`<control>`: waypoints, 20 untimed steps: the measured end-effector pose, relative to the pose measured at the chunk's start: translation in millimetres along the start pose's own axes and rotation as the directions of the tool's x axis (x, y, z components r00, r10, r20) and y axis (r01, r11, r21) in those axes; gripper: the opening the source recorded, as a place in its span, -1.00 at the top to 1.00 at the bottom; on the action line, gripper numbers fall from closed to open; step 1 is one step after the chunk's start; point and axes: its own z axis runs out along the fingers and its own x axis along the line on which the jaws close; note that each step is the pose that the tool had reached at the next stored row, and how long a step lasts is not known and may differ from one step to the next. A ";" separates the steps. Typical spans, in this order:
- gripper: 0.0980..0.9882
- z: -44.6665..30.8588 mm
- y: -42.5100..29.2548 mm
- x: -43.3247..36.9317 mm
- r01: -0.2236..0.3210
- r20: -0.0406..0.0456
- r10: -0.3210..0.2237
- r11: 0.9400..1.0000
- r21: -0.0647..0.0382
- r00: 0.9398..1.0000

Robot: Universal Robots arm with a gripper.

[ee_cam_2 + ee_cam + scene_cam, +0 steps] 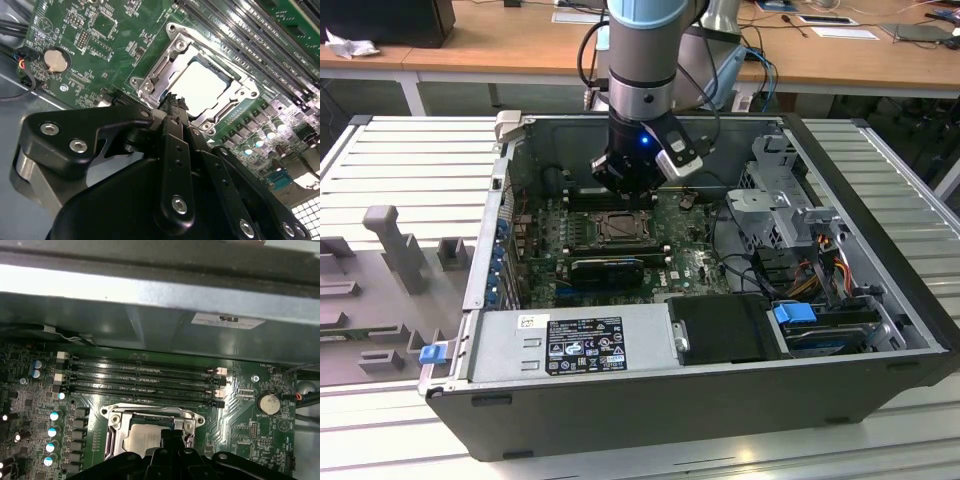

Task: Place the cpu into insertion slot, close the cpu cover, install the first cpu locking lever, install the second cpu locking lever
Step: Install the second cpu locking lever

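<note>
Closest to the exterior camera sits the computer case (650, 400), lid off, and the arm drops straight down into it from above, wrist vertical, gripper (623, 185) hanging just over the socket (620, 230) on the green motherboard (690, 265). From this angle I cannot tell whether the fingers are apart or together.

Over to the second wrist view: black finger links crowd the foreground, and the gripper (174, 102) tip looks pinched together with nothing caught in it, right at the near edge of the cover (165, 70). And the chip (202, 87) is home, its pale silvery top showing through the square cut-out, lying flat in the socket. The metal frame lies down over it, so by my read 2 steps look done, seating the chip and closing the cover. That puts the locking levers in hand, though I cannot make out whether either lever is latched yet. A coin battery (55, 59) sits well off to one side.

Now the first wrist view: the gripper (172, 437) tip meets the cover (115, 422) edge again, the chip (142, 437) partly hidden behind it, 4 memory slots (145, 380) running beyond. Any lever work calls for a careful sideways hook and a firm press down, close to those small parts
</note>
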 end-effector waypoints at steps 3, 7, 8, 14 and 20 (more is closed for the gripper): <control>0.98 -0.2 -2.7 0.3 0.000 0.000 0.000 1.000 0.000 1.000; 0.98 -1.3 -5.2 0.6 0.000 0.000 0.000 1.000 0.000 1.000; 0.98 -2.3 -5.2 0.5 0.000 0.000 0.000 1.000 0.000 1.000; 0.98 -7.9 -5.2 0.4 0.000 0.000 0.000 1.000 0.000 1.000; 0.98 -8.5 -12.1 0.9 -0.002 0.000 0.002 1.000 0.000 1.000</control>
